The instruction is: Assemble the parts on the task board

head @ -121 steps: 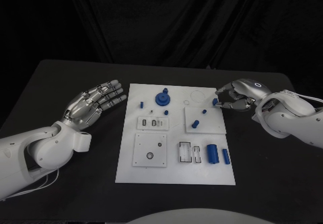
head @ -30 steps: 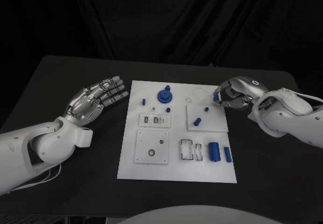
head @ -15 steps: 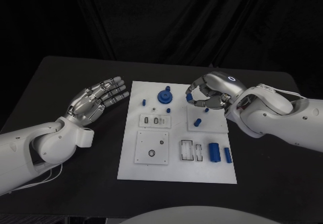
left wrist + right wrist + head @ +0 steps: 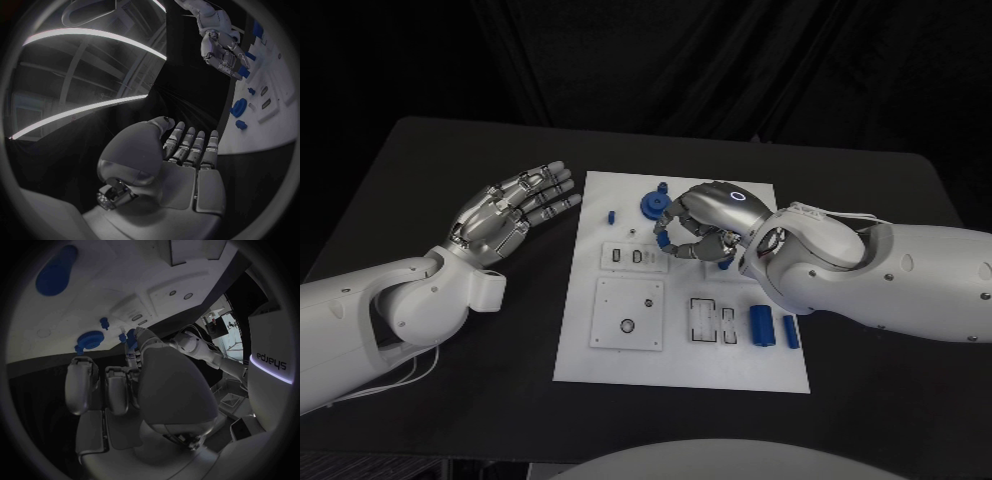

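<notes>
Right hand (image 4: 707,222) pinches small blue peg (image 4: 662,241) over mid board (image 4: 678,368); left hand (image 4: 509,213) open, idle. Two cylinders (image 4: 773,328) near-right unplaced; assembly approx. early.

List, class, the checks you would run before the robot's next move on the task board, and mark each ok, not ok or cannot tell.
1. Right hand holds a small blue part in its fingertips: ok.
2. Right hand is over the task board: ok.
3. Left hand is open and off the board, out of the way: ok.
4. Target slot under the held part is visible: cannot tell, the hand hides it.
5. Blue gear beside the right hand is not touched by its fingers: cannot tell.
</notes>
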`<state>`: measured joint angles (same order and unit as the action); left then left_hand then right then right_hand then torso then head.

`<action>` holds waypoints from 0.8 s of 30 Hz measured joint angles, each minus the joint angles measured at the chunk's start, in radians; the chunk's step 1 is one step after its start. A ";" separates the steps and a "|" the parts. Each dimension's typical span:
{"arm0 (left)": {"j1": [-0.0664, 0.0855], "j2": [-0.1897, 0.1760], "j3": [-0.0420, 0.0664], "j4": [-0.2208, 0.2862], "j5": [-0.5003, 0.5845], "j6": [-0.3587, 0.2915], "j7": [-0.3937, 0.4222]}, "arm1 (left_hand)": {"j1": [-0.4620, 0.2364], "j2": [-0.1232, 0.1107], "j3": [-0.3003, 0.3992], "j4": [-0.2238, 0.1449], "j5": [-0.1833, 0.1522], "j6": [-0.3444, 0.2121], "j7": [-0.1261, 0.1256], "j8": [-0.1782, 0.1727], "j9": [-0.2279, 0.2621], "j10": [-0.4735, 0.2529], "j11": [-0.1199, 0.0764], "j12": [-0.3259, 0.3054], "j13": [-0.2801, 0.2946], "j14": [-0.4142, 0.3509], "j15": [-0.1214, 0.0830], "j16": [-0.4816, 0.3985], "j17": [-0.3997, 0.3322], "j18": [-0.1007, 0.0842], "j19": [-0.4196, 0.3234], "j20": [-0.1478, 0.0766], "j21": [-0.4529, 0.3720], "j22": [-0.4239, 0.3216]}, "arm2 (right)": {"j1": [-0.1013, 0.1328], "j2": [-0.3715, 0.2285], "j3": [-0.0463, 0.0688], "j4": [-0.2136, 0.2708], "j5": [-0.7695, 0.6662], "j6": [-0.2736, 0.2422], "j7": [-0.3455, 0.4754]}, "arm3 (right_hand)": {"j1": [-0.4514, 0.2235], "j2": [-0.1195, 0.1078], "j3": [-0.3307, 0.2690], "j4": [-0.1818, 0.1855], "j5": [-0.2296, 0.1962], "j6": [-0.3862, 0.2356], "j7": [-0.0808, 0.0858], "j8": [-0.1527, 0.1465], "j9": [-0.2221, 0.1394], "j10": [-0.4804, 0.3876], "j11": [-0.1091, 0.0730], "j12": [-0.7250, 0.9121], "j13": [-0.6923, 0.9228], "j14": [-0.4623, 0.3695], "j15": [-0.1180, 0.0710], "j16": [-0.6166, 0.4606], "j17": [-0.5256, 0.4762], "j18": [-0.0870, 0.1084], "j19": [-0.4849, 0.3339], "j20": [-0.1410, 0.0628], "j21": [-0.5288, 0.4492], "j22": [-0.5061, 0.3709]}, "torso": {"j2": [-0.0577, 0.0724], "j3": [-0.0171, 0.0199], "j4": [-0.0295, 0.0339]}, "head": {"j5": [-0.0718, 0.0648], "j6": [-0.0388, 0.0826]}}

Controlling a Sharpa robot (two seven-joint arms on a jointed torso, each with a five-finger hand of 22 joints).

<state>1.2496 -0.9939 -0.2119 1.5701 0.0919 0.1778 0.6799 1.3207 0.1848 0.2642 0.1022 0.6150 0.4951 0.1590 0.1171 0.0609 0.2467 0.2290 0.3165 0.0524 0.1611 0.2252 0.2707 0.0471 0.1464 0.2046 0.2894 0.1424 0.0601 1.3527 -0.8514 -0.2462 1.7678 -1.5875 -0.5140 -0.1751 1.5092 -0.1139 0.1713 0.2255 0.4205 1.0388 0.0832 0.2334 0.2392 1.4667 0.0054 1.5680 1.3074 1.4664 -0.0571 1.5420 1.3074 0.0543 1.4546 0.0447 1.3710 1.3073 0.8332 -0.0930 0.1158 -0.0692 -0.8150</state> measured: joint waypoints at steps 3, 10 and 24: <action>0.000 0.001 0.000 -0.003 0.000 0.000 0.000 | 0.000 0.000 0.000 0.000 0.000 0.000 0.000 0.000 0.001 0.000 0.000 0.000 0.000 0.000 0.000 0.000 0.000 0.000 0.000 0.000 0.000 0.000 | -0.004 0.016 0.000 -0.003 -0.014 0.015 -0.022 | 0.000 0.000 0.000 0.000 0.000 0.000 0.000 0.000 0.000 0.000 0.000 0.000 0.000 0.000 0.000 0.000 0.000 0.000 0.000 0.000 0.000 0.000 | 0.000 -0.0001 -0.0004 | 0.000 -0.002; 0.000 0.007 0.000 -0.003 0.001 0.002 0.000 | 0.000 0.000 0.000 0.000 0.000 0.000 0.000 0.000 0.000 0.000 0.000 0.000 0.000 0.000 0.000 0.000 0.000 0.000 0.000 0.000 0.000 0.000 | -0.009 0.034 0.001 -0.015 -0.040 0.050 -0.063 | 0.000 0.000 -0.001 -0.001 0.000 0.000 0.000 0.000 0.000 0.000 0.000 0.000 0.000 0.000 0.000 0.000 0.000 0.000 0.000 0.000 0.000 0.000 | 0.001 0.0000 0.0000 | -0.002 -0.006; 0.000 0.005 0.000 -0.003 0.001 0.005 0.000 | 0.000 0.000 0.000 0.000 0.000 0.000 0.000 0.000 0.000 0.000 0.000 0.000 0.000 0.000 0.000 0.000 0.000 0.000 0.000 0.000 0.000 0.000 | -0.016 0.047 0.001 -0.029 -0.059 0.090 -0.110 | 0.000 -0.001 0.000 -0.008 -0.004 -0.008 -0.006 0.012 0.000 0.000 0.000 0.000 0.000 0.000 0.000 0.000 0.000 0.000 0.000 0.000 -0.008 0.001 | 0.001 -0.0002 -0.0006 | 0.004 -0.014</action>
<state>1.2496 -0.9885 -0.2120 1.5673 0.0929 0.1824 0.6799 1.3207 0.1848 0.2640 0.1021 0.6149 0.4950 0.1589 0.1171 0.0612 0.2467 0.2290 0.3164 0.0523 0.1611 0.2252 0.2707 0.0471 0.1464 0.2046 0.2894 0.1424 0.0601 1.3371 -0.8045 -0.2456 1.7391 -1.6466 -0.4243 -0.2854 1.5090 -0.1145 0.1709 0.2179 0.4169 1.0307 0.0768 0.2458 0.2393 1.4667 0.0054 1.5680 1.3075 1.4664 -0.0571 1.5419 1.3074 0.0544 1.4546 0.0447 1.3634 1.3080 0.8340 -0.0932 0.1152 -0.0654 -0.8287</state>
